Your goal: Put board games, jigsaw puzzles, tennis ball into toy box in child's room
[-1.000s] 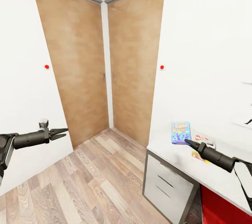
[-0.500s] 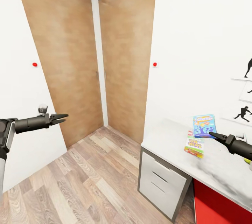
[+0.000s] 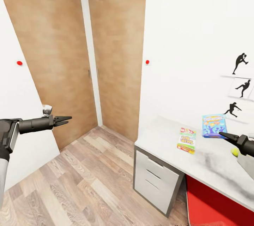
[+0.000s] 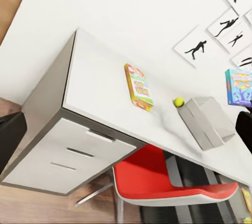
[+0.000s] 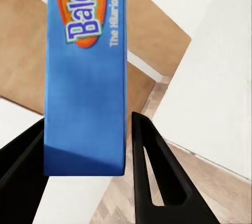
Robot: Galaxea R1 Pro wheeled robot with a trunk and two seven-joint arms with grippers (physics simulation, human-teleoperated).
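Right gripper (image 5: 86, 171) pinches blue board game (image 5: 86, 71) endwise, left gripper (image 3: 65, 119) open over wood floor (image 3: 88, 180); tabletop (image 3: 211, 162) at 3 o'clock, white board game (image 3: 186, 140) lengthwise toward wall.

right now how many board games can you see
2: a blue board game gripped upright in the right gripper, and a white and red board game flat on the table. Others may be hidden.

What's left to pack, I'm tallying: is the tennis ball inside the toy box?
No, the tennis ball lies on the table beside the toy box, outside it.
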